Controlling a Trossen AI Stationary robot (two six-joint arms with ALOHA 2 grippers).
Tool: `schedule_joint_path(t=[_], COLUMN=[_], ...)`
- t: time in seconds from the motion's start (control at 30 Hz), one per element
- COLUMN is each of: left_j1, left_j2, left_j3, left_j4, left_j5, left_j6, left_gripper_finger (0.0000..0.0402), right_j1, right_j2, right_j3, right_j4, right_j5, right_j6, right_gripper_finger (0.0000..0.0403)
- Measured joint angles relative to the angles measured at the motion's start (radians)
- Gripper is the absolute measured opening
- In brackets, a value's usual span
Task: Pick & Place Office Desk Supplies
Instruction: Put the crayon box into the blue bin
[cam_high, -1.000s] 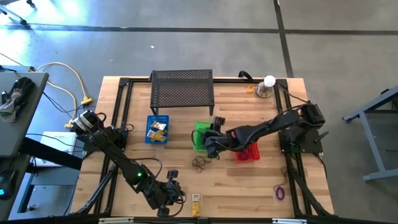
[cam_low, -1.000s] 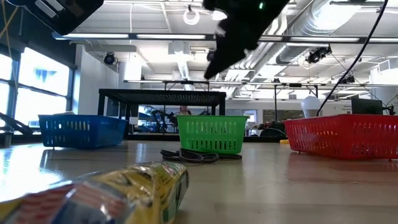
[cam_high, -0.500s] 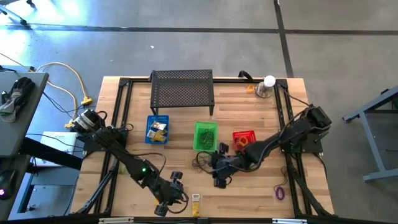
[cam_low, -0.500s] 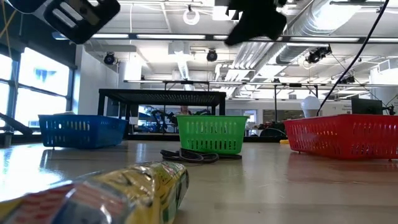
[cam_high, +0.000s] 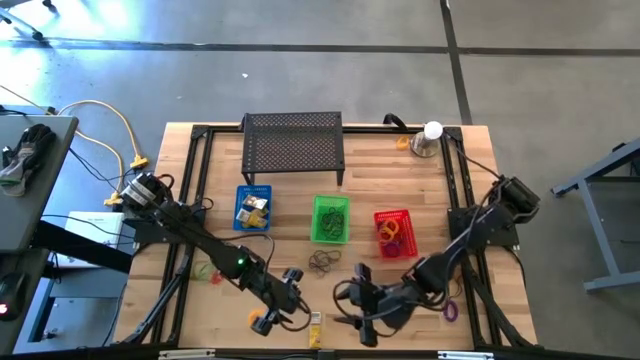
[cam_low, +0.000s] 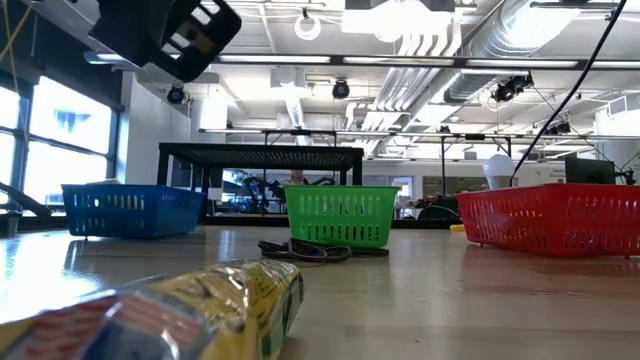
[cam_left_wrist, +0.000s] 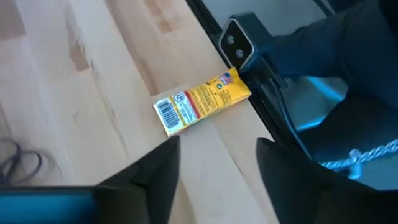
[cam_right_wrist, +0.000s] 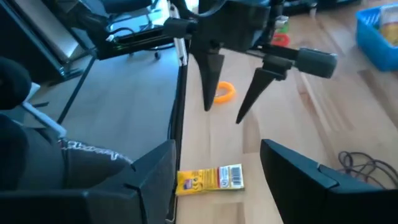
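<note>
High view: the left gripper (cam_high: 290, 300) hangs over the front of the tabletop (cam_high: 400, 185), just left of a yellow packet (cam_high: 315, 322) that lies at the front edge. An orange loop (cam_high: 259, 321) now lies beside this gripper, where none showed a second ago. A green loop (cam_high: 205, 271) also shows farther left. The right gripper (cam_high: 362, 328) has swung from the green basket (cam_high: 330, 219) down to the front edge, and now sits just right of the packet. A tangle of dark loops (cam_high: 322, 262) rests in front of the green basket. The blue basket (cam_high: 252, 208) holds yellow items, and the red basket (cam_high: 394, 233) holds orange loops. A purple loop (cam_high: 450, 309) lies near the right front corner.

Low view: the packet (cam_low: 200, 305) fills the foreground, unmoved. The dark loops (cam_low: 305, 251) lie in front of the green basket (cam_low: 341, 215). The dark arm that crossed the top middle earlier has gone; one arm part shows at top left.

Left wrist view: the left gripper's fingers (cam_left_wrist: 155, 174) stand apart, empty, with the packet (cam_left_wrist: 200, 103) flat on the wood ahead.

Right wrist view: the right gripper's fingers (cam_right_wrist: 155, 171) stand apart, empty, near the packet (cam_right_wrist: 210, 179). Beyond, the left gripper (cam_right_wrist: 227, 115) points down with its jaws spread, and the orange loop (cam_right_wrist: 224, 92) lies behind it on the wood.
</note>
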Motion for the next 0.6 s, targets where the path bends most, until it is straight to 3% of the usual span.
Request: schedule_joint_path(t=[0.13,0.4,0.6], left_j1=[-0.001,0.013,0.103], left_j2=[0.000,0.000,0.000], left_j3=[0.000,-0.029,-0.117], left_j4=[0.000,0.006,0.113], left_j5=[0.001,0.104,0.235], left_j6=[0.093,0.388,0.415], left_gripper_finger=[0.0242,0.0250,0.0250], right_j1=[0.029,0.070,0.089], right_j2=[0.000,0.000,0.001], right_j3=[0.000,0.000,0.000], right_j4=[-0.001,0.001,0.003], right_j5=[0.070,0.094,0.109], right_j6=[0.000,0.057,0.058], right_gripper_finger=[0.0224,0.0224,0.0224])
